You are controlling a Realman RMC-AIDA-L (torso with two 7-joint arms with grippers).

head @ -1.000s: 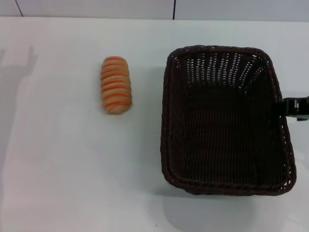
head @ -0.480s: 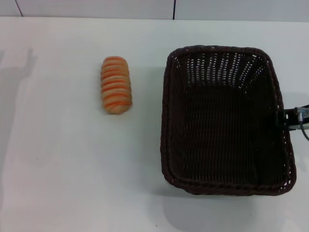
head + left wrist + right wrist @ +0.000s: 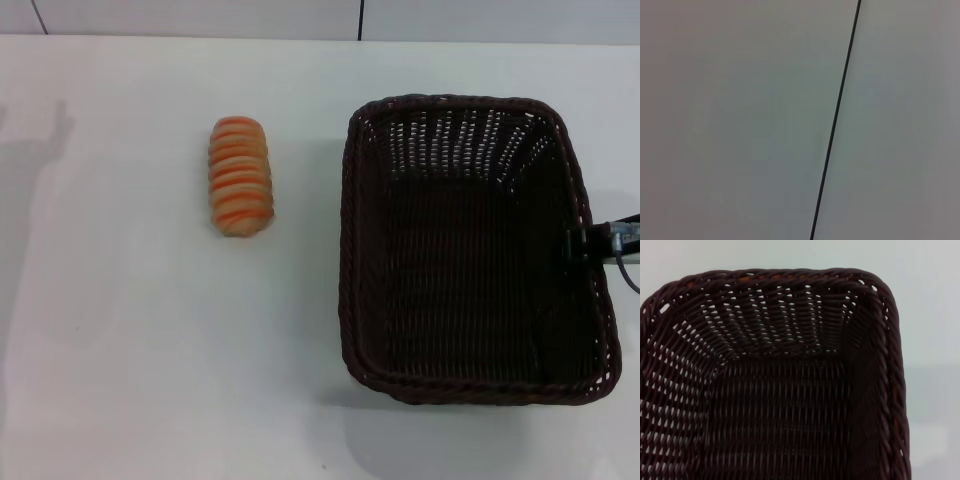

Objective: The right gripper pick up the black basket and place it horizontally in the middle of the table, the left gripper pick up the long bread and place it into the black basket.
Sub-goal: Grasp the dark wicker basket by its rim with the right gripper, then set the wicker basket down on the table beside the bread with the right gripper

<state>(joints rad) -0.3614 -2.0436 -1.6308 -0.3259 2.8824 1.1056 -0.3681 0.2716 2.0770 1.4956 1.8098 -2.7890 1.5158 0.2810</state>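
Right tool (image 3: 590, 243) at black basket (image 3: 470, 250) rim, long bread (image 3: 240, 176) well apart

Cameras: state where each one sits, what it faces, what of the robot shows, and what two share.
Head view: high, looking down on the table, long bread and black basket; right end effector at the basket's right rim.
Left wrist view: faces a pale surface with one dark seam; no robot parts.
Right wrist view: looks into the basket; no fingers visible.
Head and right wrist views share the basket.
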